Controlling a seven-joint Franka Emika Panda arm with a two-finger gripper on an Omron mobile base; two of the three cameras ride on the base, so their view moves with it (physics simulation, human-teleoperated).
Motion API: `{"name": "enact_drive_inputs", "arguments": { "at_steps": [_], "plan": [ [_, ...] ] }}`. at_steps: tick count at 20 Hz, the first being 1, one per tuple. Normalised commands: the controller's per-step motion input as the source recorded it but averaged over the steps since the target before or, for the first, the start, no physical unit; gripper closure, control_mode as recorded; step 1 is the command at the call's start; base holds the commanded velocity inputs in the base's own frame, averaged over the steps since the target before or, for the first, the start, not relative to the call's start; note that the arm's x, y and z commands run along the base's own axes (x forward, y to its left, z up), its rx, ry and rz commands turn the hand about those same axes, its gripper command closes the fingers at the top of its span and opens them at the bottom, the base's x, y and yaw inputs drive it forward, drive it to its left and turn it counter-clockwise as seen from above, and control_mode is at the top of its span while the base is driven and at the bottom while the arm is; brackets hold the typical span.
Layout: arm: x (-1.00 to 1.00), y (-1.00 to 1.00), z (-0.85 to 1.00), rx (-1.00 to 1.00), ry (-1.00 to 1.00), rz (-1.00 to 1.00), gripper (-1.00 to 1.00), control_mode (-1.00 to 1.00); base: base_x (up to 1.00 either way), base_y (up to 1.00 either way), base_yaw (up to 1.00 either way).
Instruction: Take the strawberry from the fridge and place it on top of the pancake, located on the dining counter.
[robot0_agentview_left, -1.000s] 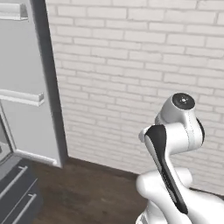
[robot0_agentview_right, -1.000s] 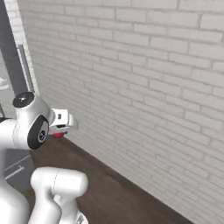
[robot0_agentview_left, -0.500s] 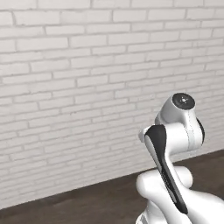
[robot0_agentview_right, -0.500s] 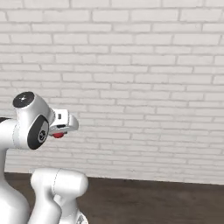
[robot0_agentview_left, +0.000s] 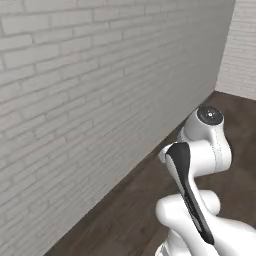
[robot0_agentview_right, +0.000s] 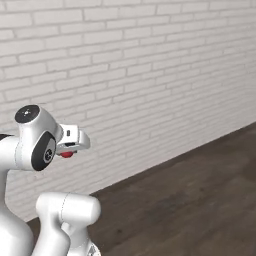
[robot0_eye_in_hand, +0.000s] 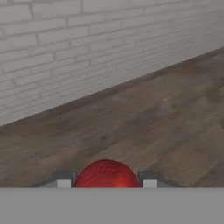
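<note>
Gripper (robot0_eye_in_hand: 107, 179) clamps strawberry (robot0_eye_in_hand: 107, 174) above wood floor (robot0_eye_in_hand: 144, 118), brick wall (robot0_eye_in_hand: 65, 48) ahead.

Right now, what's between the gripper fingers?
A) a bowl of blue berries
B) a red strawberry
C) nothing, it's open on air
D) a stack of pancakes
B. In the hand view the rounded red strawberry sits clamped between the two fingertips, and the right base view shows the same red bit under the gripper, with brick wall and wood floor beyond.
</note>
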Motion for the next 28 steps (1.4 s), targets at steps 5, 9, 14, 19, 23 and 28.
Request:
{"name": "enact_drive_inputs", "arguments": {
  "at_steps": [5, 9, 14, 19, 23, 28],
  "plan": [
    [0.00, 0.00, 0.00, 0.00, 0.00, 0.00, 1.00, 1.00, 0.00, -0.33, -0.88],
    [0.00, 0.00, 0.00, 0.00, 0.00, 0.00, 1.00, 1.00, 0.13, -0.33, -0.82],
    [0.00, 0.00, 0.00, 0.00, 0.00, 0.00, 1.00, 1.00, 0.41, -0.10, -0.75],
    [0.00, 0.00, 0.00, 0.00, 0.00, 0.00, 1.00, 1.00, 0.70, 0.56, -0.56],
    [0.00, 0.00, 0.00, 0.00, 0.00, 0.00, 1.00, 1.00, 0.93, 0.78, -0.51],
    [0.00, 0.00, 0.00, 0.00, 0.00, 0.00, 1.00, 1.00, 1.00, 0.97, -0.49]
  ]
}}
